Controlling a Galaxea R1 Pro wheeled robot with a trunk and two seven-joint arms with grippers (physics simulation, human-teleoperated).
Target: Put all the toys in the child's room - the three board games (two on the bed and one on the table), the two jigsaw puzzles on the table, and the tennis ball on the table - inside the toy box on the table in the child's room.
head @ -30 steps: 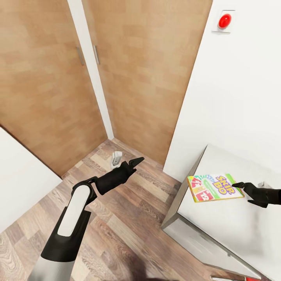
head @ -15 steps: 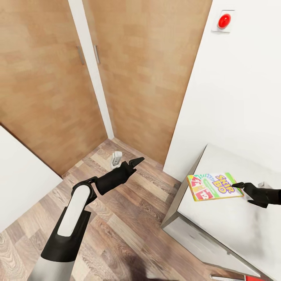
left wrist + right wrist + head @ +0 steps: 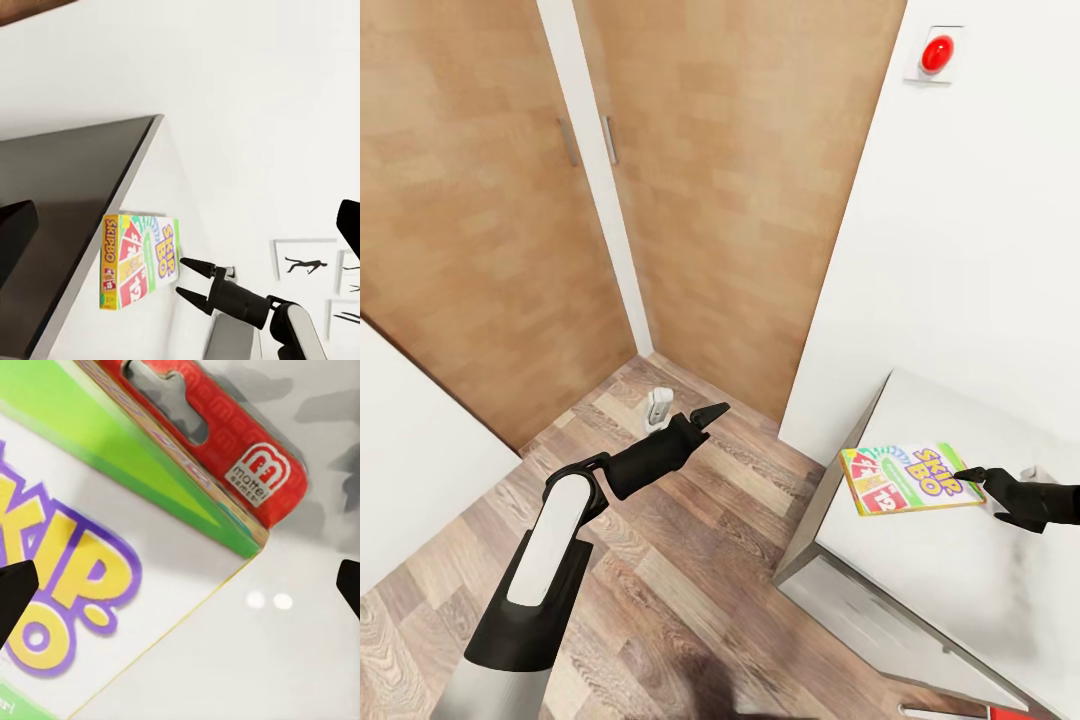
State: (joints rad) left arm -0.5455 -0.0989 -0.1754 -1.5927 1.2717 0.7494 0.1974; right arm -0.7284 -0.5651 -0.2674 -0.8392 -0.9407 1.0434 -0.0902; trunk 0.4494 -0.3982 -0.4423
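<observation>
The green-yellow-red Skip-Bo board game (image 3: 910, 480) lies flat on the pale table (image 3: 960, 580), close to its near corner. My right gripper (image 3: 978, 495) hovers just beside the box's right edge, open, with nothing between its fingers. The left wrist view shows the same box (image 3: 139, 259) with the open right gripper (image 3: 181, 277) next to it. Through the right wrist camera, the box lid (image 3: 90, 570) lies below the spread right gripper (image 3: 180, 585). My left gripper (image 3: 712, 411) is held out over the wood floor, open and empty.
Light wooden wardrobe doors (image 3: 710, 180) fill the corner ahead. A red round button (image 3: 936, 53) sits high on the white wall. A small white object (image 3: 658, 405) stands on the plank floor (image 3: 690, 570). A lower grey ledge (image 3: 880, 620) runs under the table edge.
</observation>
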